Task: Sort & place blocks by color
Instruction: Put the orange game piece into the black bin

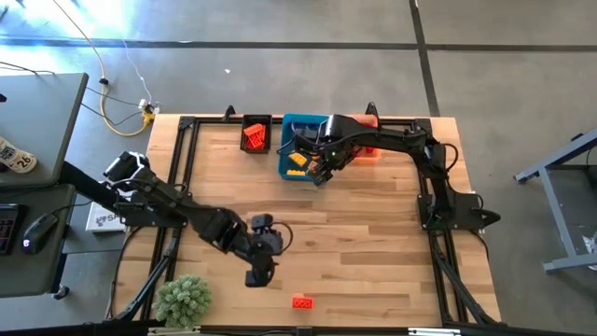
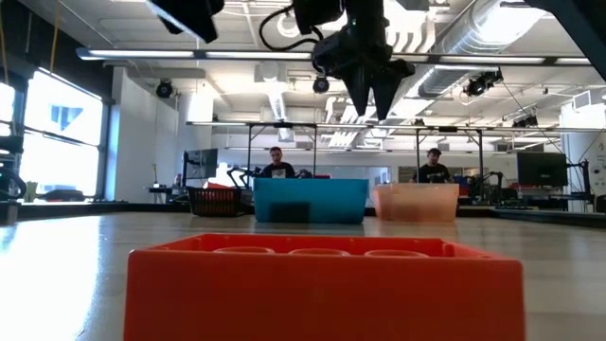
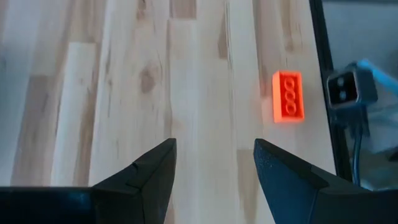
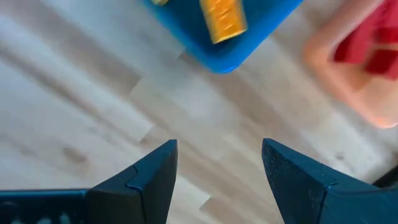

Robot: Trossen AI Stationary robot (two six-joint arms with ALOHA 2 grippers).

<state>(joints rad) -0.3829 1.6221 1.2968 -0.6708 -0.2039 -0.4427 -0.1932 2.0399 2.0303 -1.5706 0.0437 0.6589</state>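
One loose orange-red block [image 1: 301, 301] left on the table, bottom centre of the high view, near the front edge; the low view has it filling the foreground, studs up, and in the left wrist view it sits right of centre, clear of the fingers. Left gripper [image 1: 258, 272] hangs just up-left of it in the high view, jaws wide and empty, bare wood between them. Reads as drawing back while the right gripper comes for the last pick: next move needs that right claw shifted over the block, lined up across its narrow sides, then down and closed. Right gripper [image 1: 322, 174] is at the lower edge of the blue bin [image 1: 289, 123], upper centre, also spread wide with nothing held; looks like it's done dropping. Yellow-orange blocks [image 1: 297, 161] in the blue bin, orange ones [image 1: 255, 137] in the black bin [image 1: 244, 119], red ones in the orange bin [image 4: 336, 81]. The right arm covers most of the orange bin from above, so no count there; colour match for the loose block is hard to call.
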